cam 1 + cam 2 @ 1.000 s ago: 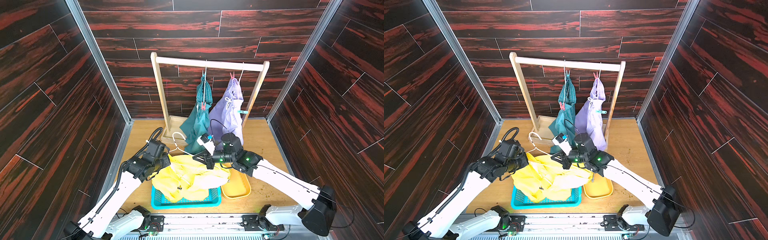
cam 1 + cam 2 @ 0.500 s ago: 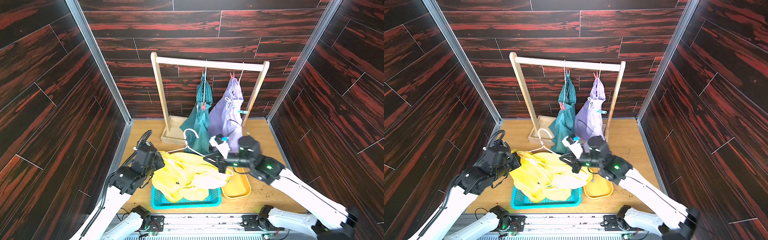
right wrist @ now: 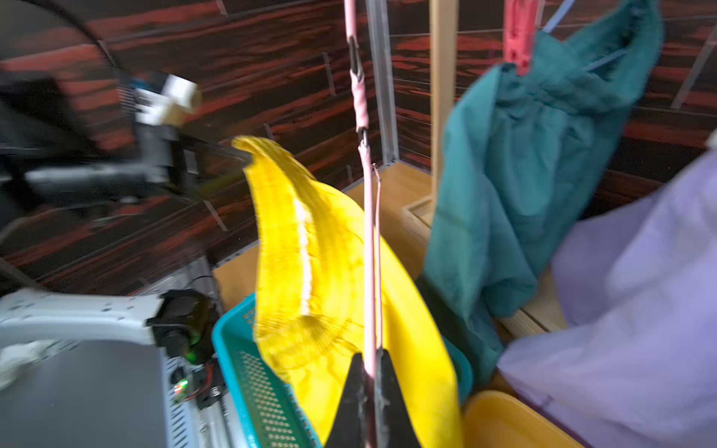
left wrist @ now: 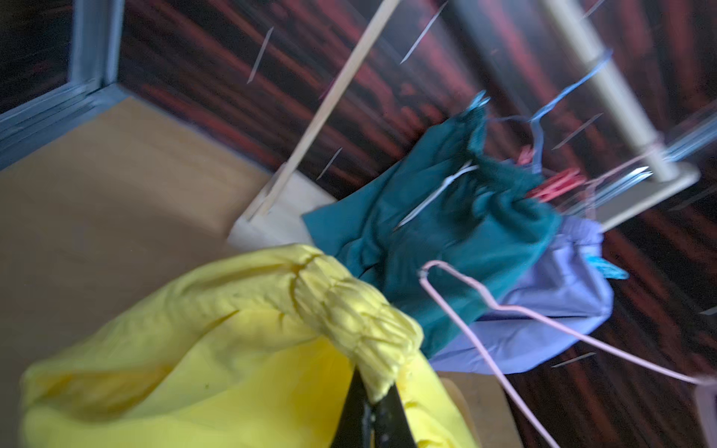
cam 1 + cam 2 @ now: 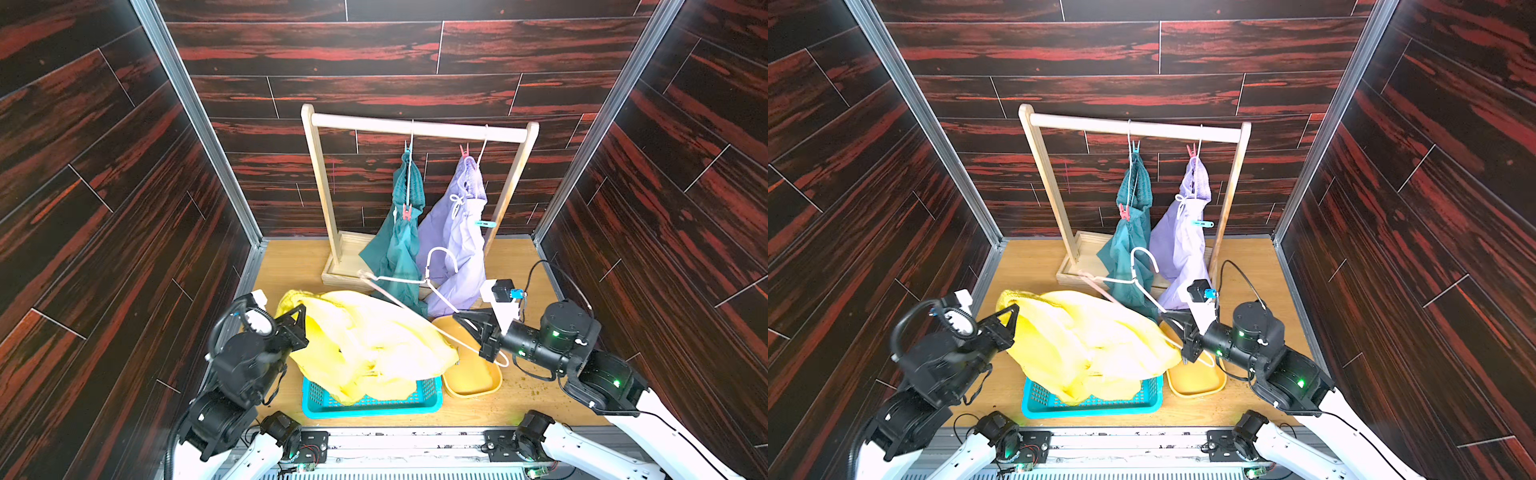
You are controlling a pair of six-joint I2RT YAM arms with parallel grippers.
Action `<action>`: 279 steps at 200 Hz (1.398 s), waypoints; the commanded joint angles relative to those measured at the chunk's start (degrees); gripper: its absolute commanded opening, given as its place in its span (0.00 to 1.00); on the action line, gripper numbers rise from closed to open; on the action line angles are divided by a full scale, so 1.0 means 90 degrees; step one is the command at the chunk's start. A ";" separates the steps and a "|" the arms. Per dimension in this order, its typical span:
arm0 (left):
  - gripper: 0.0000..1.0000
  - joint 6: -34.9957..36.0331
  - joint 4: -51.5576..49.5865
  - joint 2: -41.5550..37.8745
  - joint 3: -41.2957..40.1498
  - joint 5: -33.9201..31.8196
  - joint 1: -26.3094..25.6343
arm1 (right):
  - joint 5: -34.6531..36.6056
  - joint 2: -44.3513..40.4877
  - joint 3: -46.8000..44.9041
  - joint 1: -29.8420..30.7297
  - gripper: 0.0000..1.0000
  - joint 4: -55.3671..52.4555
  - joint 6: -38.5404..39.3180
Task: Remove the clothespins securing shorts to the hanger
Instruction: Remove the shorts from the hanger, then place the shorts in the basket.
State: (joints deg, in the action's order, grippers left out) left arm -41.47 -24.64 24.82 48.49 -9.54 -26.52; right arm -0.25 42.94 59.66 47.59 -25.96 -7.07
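My left gripper (image 5: pixel 300 312) (image 4: pixel 372 391) is shut on the elastic waistband of the yellow shorts (image 5: pixel 365 340), which drape over the basket. The right gripper (image 5: pixel 471 336) (image 3: pixel 370 364) is shut on the bare pink wire hanger (image 5: pixel 399 282), held apart from the yellow shorts. Teal shorts (image 5: pixel 399 249) hang on the rack under a light blue clothespin (image 5: pixel 408 146) and a red-pink one (image 5: pixel 407 212). Beside them, lavender shorts (image 5: pixel 453 232) carry a red-pink clothespin (image 5: pixel 464 150) and a light blue one (image 5: pixel 485 224).
The wooden rack (image 5: pixel 415 126) stands at the back of the table. A teal mesh basket (image 5: pixel 374 405) lies at the front under the yellow shorts, with a yellow tray (image 5: pixel 473 380) to its right. Dark panelled walls close in on three sides.
The right gripper has carried the hanger to the right, away from the yellow shorts. The left gripper has drawn the waistband leftward and nearer the front.
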 commanded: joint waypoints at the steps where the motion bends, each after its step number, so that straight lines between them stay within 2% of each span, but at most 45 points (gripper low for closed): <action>1: 0.00 0.0328 0.1996 -0.0310 -0.0276 0.0739 0.0017 | 0.0367 0.0442 -0.0122 -0.0015 0.00 0.0301 -0.0153; 18: 0.00 0.0412 0.2705 -0.0476 -0.0397 0.0889 0.0017 | -0.0116 0.0897 -0.0183 -0.0010 0.00 0.0684 -0.0279; 40: 0.00 0.0579 0.2843 -0.0444 -0.0273 0.0909 0.0017 | -0.0929 0.1412 -0.0180 0.0075 0.00 0.1174 -0.0513; 79: 0.00 0.0747 0.3104 -0.0325 -0.0219 0.0844 0.0017 | -0.1738 0.1759 -0.0365 0.0978 0.00 0.2325 -0.1117; 113: 0.00 0.0905 0.3104 -0.0069 -0.0112 0.0800 0.0017 | -0.2396 0.2094 -0.0628 0.1466 0.00 0.3030 -0.1719; 127: 0.00 0.0912 0.2976 0.0146 0.0006 0.0938 0.0017 | -0.2242 0.2084 -0.0751 0.1470 0.00 0.2984 -0.1773; 154: 0.00 0.0606 0.2953 0.0486 -0.0039 0.1350 0.0017 | -0.1155 0.1819 -0.0774 0.1348 0.00 0.2260 -0.1466; 218: 0.00 -0.0051 0.3630 0.0969 -0.0675 0.1909 -0.0178 | -0.0354 0.0550 -0.0182 -0.0129 0.00 0.0429 -0.0924; 242: 0.00 0.0220 0.3618 0.1346 -0.0723 0.1509 -0.0726 | -0.0173 0.0434 0.0277 -0.0404 0.00 -0.0091 -0.0649; 279: 0.00 0.0857 0.3373 0.1857 -0.0740 0.0387 -0.2127 | 0.0063 0.0359 0.0794 -0.0547 0.00 -0.0428 -0.0494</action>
State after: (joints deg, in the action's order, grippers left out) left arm -37.56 4.23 40.32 42.11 0.56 -39.92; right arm -1.69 46.98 64.34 43.24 -26.17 -13.78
